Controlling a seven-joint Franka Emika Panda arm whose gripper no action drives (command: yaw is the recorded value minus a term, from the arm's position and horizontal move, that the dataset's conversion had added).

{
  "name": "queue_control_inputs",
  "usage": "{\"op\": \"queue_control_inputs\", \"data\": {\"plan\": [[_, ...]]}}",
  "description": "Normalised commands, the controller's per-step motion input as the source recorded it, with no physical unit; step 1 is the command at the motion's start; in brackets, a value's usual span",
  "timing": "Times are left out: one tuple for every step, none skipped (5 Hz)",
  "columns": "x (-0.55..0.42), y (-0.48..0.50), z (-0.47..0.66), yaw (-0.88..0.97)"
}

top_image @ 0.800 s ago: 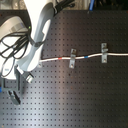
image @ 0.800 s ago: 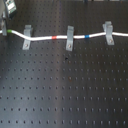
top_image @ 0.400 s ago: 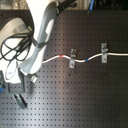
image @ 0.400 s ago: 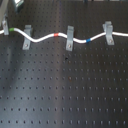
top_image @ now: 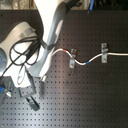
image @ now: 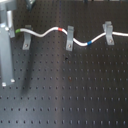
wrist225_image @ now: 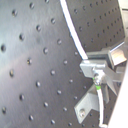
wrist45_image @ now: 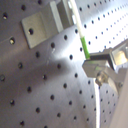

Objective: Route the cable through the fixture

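Evidently the pincer (wrist45_image: 95,64) grips the cable (image: 45,34) at its green end, just beside the nearest clip (image: 26,44), keeping slack for threading.

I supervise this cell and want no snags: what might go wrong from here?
The end effector pinches the cable right at its green band, so a pull may slip it free. In the first exterior view the cable bows slack between the end clip and the middle clip; tightening may drag it off them.
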Motion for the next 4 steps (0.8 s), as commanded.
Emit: {"op": "queue_control_inputs", "data": {"plan": [[0.349,0.068,-0.16,-0.59],[0.292,-0.179,-0.21,-0.24],[0.196,-0.348,-0.21,0.25],[0.121,-0.234,-0.23,0.57]]}}
